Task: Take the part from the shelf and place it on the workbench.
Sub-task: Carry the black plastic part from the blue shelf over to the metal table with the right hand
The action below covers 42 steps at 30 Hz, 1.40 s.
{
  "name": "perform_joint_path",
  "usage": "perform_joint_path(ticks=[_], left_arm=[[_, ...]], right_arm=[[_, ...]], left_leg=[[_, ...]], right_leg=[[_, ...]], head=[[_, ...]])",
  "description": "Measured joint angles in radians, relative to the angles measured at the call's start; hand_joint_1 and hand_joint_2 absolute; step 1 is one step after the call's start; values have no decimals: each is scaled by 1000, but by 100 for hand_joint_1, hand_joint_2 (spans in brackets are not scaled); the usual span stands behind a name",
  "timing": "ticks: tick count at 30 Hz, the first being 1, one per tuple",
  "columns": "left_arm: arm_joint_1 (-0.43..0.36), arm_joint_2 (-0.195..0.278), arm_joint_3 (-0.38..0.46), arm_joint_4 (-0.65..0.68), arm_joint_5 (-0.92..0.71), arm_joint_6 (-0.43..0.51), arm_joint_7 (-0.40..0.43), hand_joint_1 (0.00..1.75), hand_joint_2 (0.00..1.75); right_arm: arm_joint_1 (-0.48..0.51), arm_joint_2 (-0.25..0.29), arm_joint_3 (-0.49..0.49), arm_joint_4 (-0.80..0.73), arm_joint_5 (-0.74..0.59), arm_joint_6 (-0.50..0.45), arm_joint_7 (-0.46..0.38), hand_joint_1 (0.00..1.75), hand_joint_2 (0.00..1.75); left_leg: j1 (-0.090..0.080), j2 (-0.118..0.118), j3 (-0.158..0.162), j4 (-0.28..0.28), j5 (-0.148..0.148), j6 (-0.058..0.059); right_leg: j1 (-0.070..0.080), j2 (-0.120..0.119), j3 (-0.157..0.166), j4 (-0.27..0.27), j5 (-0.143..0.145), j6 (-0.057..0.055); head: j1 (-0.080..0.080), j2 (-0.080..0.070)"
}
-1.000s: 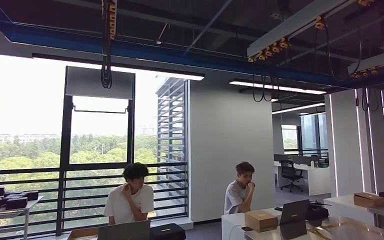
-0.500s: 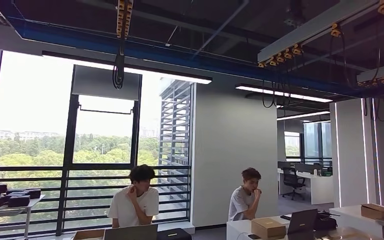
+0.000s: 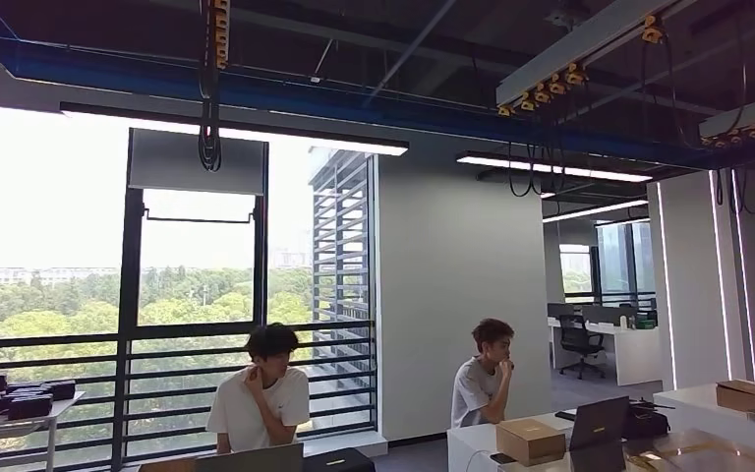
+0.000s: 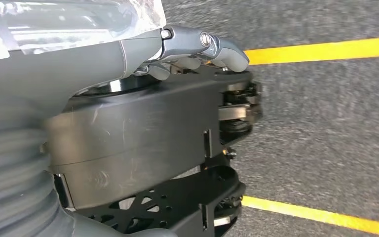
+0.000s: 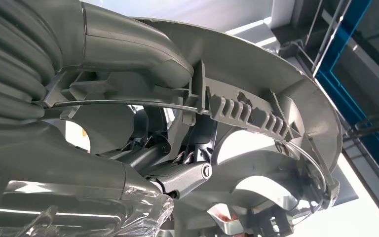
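The right hand (image 5: 177, 173) gripped a grey ribbed plastic part (image 5: 256, 113), fingers curled through it; the left hand (image 4: 197, 49) hung above yellow floor lines (image 4: 321, 49), fingers' state unclear.

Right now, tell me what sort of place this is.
Probably an open-plan office or robotics lab: white desks carrying brown cardboard boxes and a dark laptop, a black swivel chair, and yellow floor tape.

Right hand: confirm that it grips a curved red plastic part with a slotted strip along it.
Not red. The right wrist view shows the curved plastic part to be grey. The rest stands: the right hand grips it, and a slotted strip runs along it.
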Motion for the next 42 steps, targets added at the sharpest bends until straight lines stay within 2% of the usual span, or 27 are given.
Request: perform_joint_path(ticks=[1, 2, 3, 5, 8, 10, 12, 13, 14, 15, 17, 18, 19, 22, 24, 25, 27, 28, 29, 30, 32, 33, 34, 36, 39, 40, 42], left_arm=[[-1, 1, -5, -1, -5, 0, -5, 0, 175], [-2, 2, -8, -2, -8, -2, -11, 0, 175], [-2, 4, -12, -3, -11, -3, -17, 0, 175], [-1, 8, -21, -4, -16, -5, -24, 0, 175], [1, 11, -28, -6, -18, -4, -28, 0, 175], [1, 11, -30, -9, -17, -6, -29, 0, 175], [0, 11, -33, -9, -16, -13, -23, 0, 175], [0, 11, -34, -9, -16, -17, -18, 0, 175], [0, 11, -36, -9, -16, -20, -12, 0, 175], [-1, 10, -37, -9, -17, -22, -6, 0, 175], [-2, 9, -40, -9, -17, -26, 1, 0, 175], [-3, 8, -42, -9, -16, -29, 3, 0, 175], [-4, 8, -43, -9, -16, -31, 5, 0, 175], [-6, 9, -48, -9, -16, -35, 6, 0, 175], [-7, 9, -51, -9, -15, -38, 4, 0, 175], [-7, 9, -52, -9, -13, -40, 3, 0, 175], [-7, 9, -52, -9, -9, -43, 0, 0, 175], [-7, 9, -51, -9, -7, -44, -1, 0, 175], [-7, 9, -51, -9, -5, -45, -2, 0, 175], [-7, 9, -51, -9, -5, -46, -4, 0, 175], [-7, 9, -51, -9, -4, -48, -4, 0, 175], [-7, 9, -51, -9, -4, -49, -4, 0, 175], [-7, 10, -51, -9, -4, -50, -4, 0, 175], [-7, 10, -51, -8, -4, -49, -3, 0, 175], [-7, 7, -51, -9, -4, -49, -2, 0, 175], [-7, 6, -51, -9, -3, -50, -2, 0, 175], [-7, 6, -51, -9, -2, -51, -2, 0, 175]], right_arm=[[0, 0, -7, -1, 2, -9, 2, 175, 175], [0, 0, -13, -2, 3, -17, 5, 175, 175], [-2, 0, -20, -3, 4, -23, 8, 175, 175], [-6, 0, -33, -4, 2, -32, 16, 175, 175], [-20, -2, -54, -5, -4, -46, 34, 175, 175], [-32, -6, -68, -5, -11, -56, 44, 175, 175], [-45, -9, -80, -2, -20, -64, 52, 175, 175], [-51, -11, -86, 1, -25, -68, 55, 175, 175], [-58, -13, -92, 4, -29, -71, 58, 175, 175], [-65, -15, -97, 8, -34, -75, 61, 175, 175], [-81, -19, -105, 15, -43, -81, 67, 175, 175], [-86, -19, -108, 18, -46, -83, 69, 175, 175], [-92, -20, -111, 21, -49, -85, 71, 175, 175], [-113, -21, -118, 32, -55, -89, 75, 175, 175], [-131, -21, -122, 42, -57, -93, 77, 175, 175], [-138, -21, -123, 47, -57, -94, 78, 175, 175], [-150, -21, -124, 57, -59, -95, 78, 175, 175], [-154, -21, -124, 62, -61, -95, 78, 175, 175], [-157, -21, -124, 66, -62, -95, 80, 175, 175], [-159, -21, -123, 71, -63, -95, 81, 175, 175], [-164, -21, -122, 78, -64, -95, 86, 175, 175], [-167, -21, -120, 81, -65, -96, 88, 175, 175], [-170, -21, -119, 83, -64, -97, 89, 175, 175], [-174, -21, -117, 87, -64, -101, 89, 175, 175], [-175, -23, -116, 92, -64, -107, 89, 175, 175], [-175, -24, -116, 93, -64, -109, 89, 175, 175], [-174, -27, -116, 98, -64, -110, 89, 175, 175]], left_leg=[[-1, 0, 16, -58, 46, 5], [-4, 1, 30, -107, 74, 12], [-9, 2, 39, -148, 82, 20], [-19, 3, 47, -176, 76, 37], [-14, 3, 66, -200, 94, 53], [-10, 4, 73, -210, 96, 60], [-10, 4, 76, -210, 90, 64], [-9, 3, 78, -210, 87, 65], [-9, 2, 83, -210, 82, 64], [-9, 1, 90, -210, 77, 62], [-8, 0, 108, -210, 64, 54], [-9, -1, 114, -209, 57, 49], [-11, 0, 118, -208, 52, 43], [-14, 2, 120, -210, 44, 28], [-13, 3, 108, -179, 21, 17], [-11, 3, 85, -134, 0, 11], [-7, 3, 14, -7, -41, 4], [-6, 3, -18, 39, -45, 4], [-6, 3, -35, 54, -31, 6], [-7, 3, -35, 32, 2, 10], [-11, 2, 0, -74, 83, 26], [-14, 2, 19, -124, 109, 35], [-19, 2, 34, -159, 116, 43], [-24, 2, 45, -187, 103, 52], [-16, 1, 68, -218, 100, 60], [-13, 1, 75, -225, 101, 63], [-12, 1, 80, -227, 97, 67]], right_leg=[[0, 1, 9, 0, -6, 2], [0, 1, 17, -1, -11, 5], [0, 2, 22, -2, -15, 9], [-1, 2, 27, -6, -23, 21], [-1, 3, 32, 5, -40, 40], [-2, 3, -10, 84, -80, 48], [-3, 3, -86, 207, -124, 55], [-3, 3, -114, 245, -126, 57], [-4, 3, -127, 249, -106, 59], [-5, 3, -122, 216, -69, 60], [-6, 2, -81, 99, 14, 58], [-5, 2, -59, 47, 34, 54], [-4, 3, -46, 18, 38, 48], [-3, 9, -35, 1, 23, 24], [-8, 8, -26, -5, 19, 13], [-9, 7, -21, -7, 17, 8], [-6, 5, -16, -8, 11, 2], [-5, 6, -13, -8, 8, 1], [-3, 6, -9, -8, 4, 0], [-2, 7, -3, -8, 0, 1], [1, 8, 12, -9, -10, 3], [2, 9, 18, -10, -14, 6], [2, 9, 20, -11, -17, 10], [2, 7, 19, -14, -19, 22], [2, 1, 13, 4, -35, 39], [2, 1, -5, 41, -52, 44], [0, 2, -78, 161, -94, 52]], head=[[0, 0], [0, 0], [0, 0], [-1, 1], [-1, 0], [-5, 0], [-10, 0], [-11, 0], [-12, 0], [-13, 0], [-13, 0], [-13, 0], [-11, 0], [-10, 0], [-7, 0], [-6, 0], [-1, 0], [-1, 0], [0, 0], [0, 0], [1, 0], [1, 0], [1, 0], [0, 0], [-3, 0], [-4, 0], [-8, 0]])
